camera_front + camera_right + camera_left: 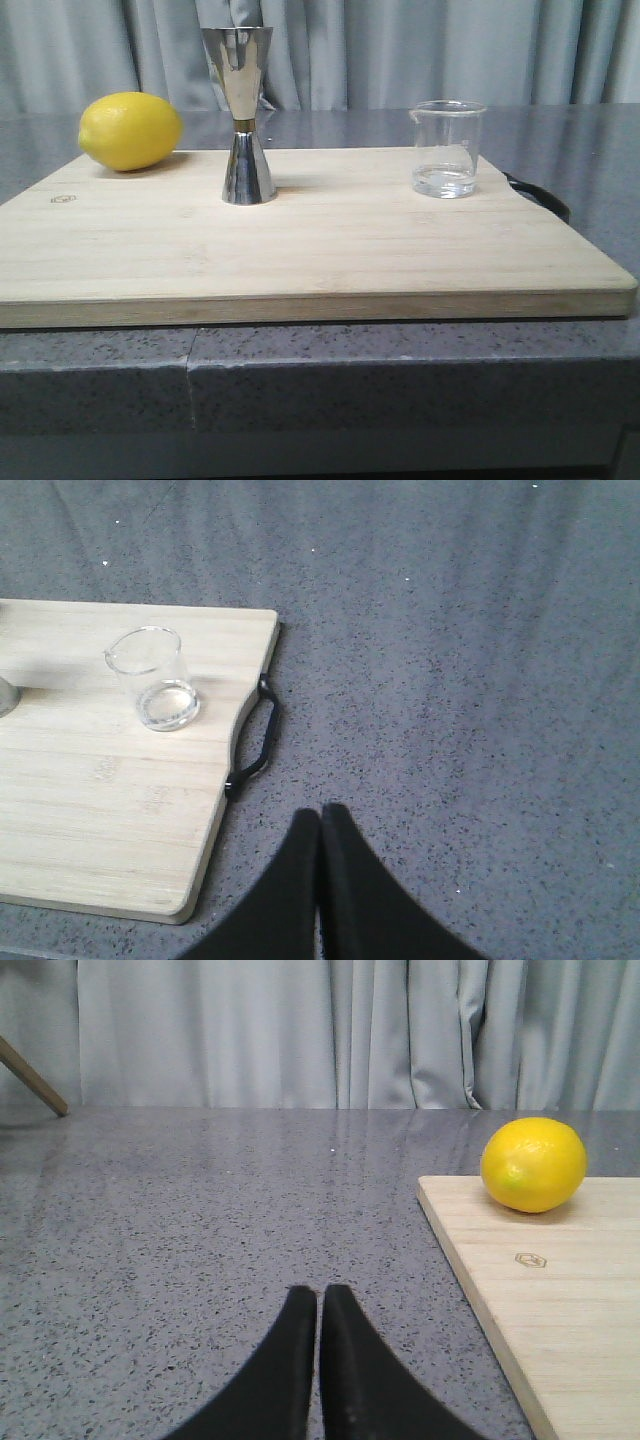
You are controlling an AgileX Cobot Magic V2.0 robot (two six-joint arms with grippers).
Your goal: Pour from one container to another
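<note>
With both grippers' fingers pressed together and empty, we risk toppling the top-heavy jigger (247, 118) if the beaker (446, 148) nudges it.

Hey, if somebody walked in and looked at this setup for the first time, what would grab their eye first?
Probably the bright yellow lemon at the back left corner of the wooden cutting board. Next, the shiny steel jigger standing upright near the board's middle, and the small clear glass beaker standing apart near the right edge. Both the left gripper and the right gripper are shut, over the grey counter beside the board.
</note>
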